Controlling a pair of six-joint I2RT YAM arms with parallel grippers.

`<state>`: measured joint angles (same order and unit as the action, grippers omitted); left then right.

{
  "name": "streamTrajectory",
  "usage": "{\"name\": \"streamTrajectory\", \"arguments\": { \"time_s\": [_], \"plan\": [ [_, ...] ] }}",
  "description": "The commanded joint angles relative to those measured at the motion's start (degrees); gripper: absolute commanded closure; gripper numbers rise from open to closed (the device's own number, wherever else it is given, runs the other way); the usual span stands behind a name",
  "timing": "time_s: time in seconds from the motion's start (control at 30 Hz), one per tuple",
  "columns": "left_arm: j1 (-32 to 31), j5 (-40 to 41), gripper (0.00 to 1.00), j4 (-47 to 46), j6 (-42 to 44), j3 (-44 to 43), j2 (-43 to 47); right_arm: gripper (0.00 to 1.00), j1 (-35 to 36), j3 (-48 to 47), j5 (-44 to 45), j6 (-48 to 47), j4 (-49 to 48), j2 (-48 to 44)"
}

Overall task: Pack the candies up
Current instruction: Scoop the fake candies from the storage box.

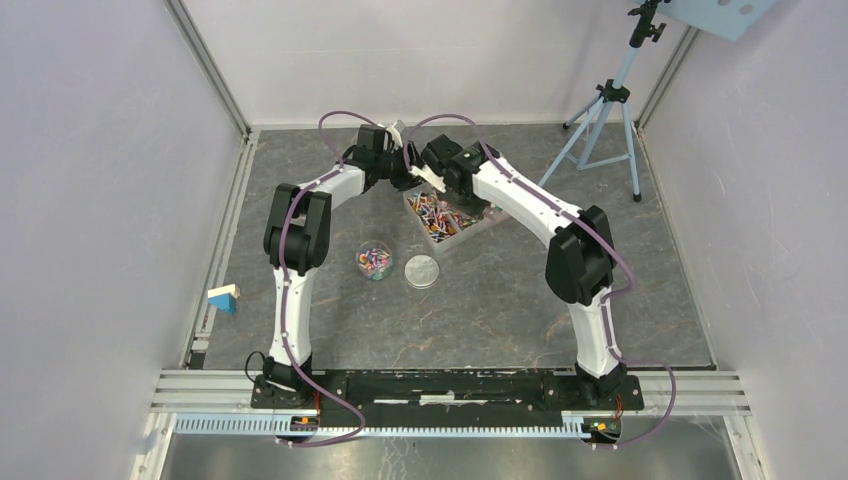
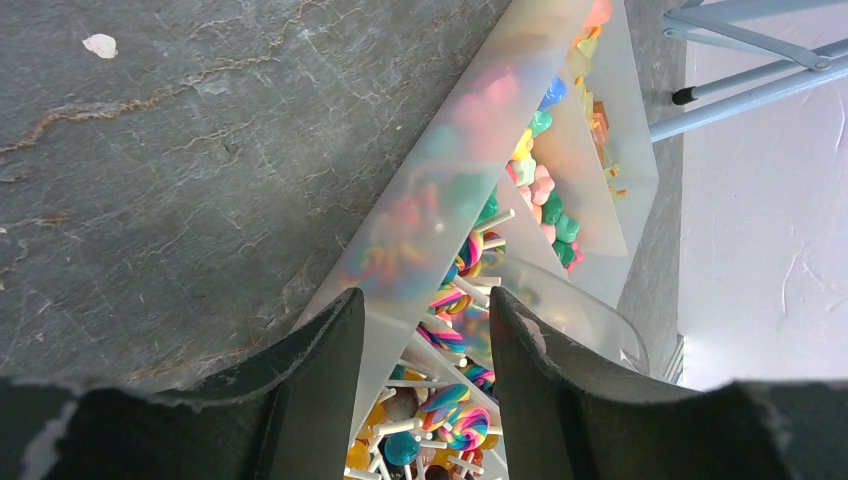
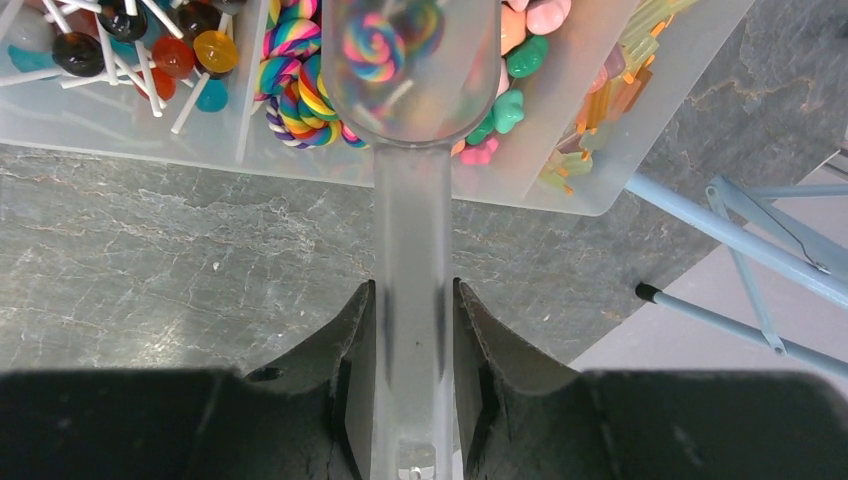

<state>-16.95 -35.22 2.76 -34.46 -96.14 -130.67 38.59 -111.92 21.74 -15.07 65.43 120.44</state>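
My right gripper [image 3: 412, 305] is clamped on the scoop [image 3: 410, 80] handle, with the bowl over the candies [image 3: 295, 95] in the tray [image 3: 120, 140] at twelve o'clock. My left gripper [image 2: 425, 310] straddles the tray wall, half spread; whether it is pinching, I cannot tell. Both arms arch inward. The jar [image 1: 374, 260] and lid [image 1: 422, 270] sit at seven o'clock of the tray.

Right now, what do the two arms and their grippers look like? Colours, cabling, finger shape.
The left arm and right arm match: white link shells, black joint housings, black bases. A purple cable runs along each, looping loose by the wrist. The left gripper and right gripper have matte black fingers tapering to the tips.
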Motion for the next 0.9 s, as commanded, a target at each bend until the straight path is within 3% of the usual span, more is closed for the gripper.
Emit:
{"name": "streamTrajectory", "arguments": {
  "time_s": [0.0, 0.27, 0.47, 0.63, 0.87],
  "plan": [
    [-1.20, -4.67, 0.44, -0.03, -3.07, 1.09, 0.42, 1.00, -0.26, 2.48, 2.12, -0.76, -10.57, 0.18],
    [-1.19, -4.46, 0.44, 0.48, -2.55, 1.28, 0.80, 1.00, -2.23, 22.77, -2.20, 2.04, -31.52, -12.19],
    [-1.22, -4.33, 0.44, 0.81, -2.22, 1.17, 0.77, 1.00, -4.62, 29.53, -7.02, 4.12, -37.16, -15.53],
    [-1.21, -4.24, 0.44, 0.86, -2.04, 1.30, 0.71, 1.00, -5.01, 29.11, -6.21, 5.38, -36.19, -15.43],
    [-1.15, -4.14, 0.44, 0.98, -1.96, 1.04, 0.75, 1.00, -4.55, 18.24, -2.18, 4.48, -23.71, -10.37]
  ]
}}
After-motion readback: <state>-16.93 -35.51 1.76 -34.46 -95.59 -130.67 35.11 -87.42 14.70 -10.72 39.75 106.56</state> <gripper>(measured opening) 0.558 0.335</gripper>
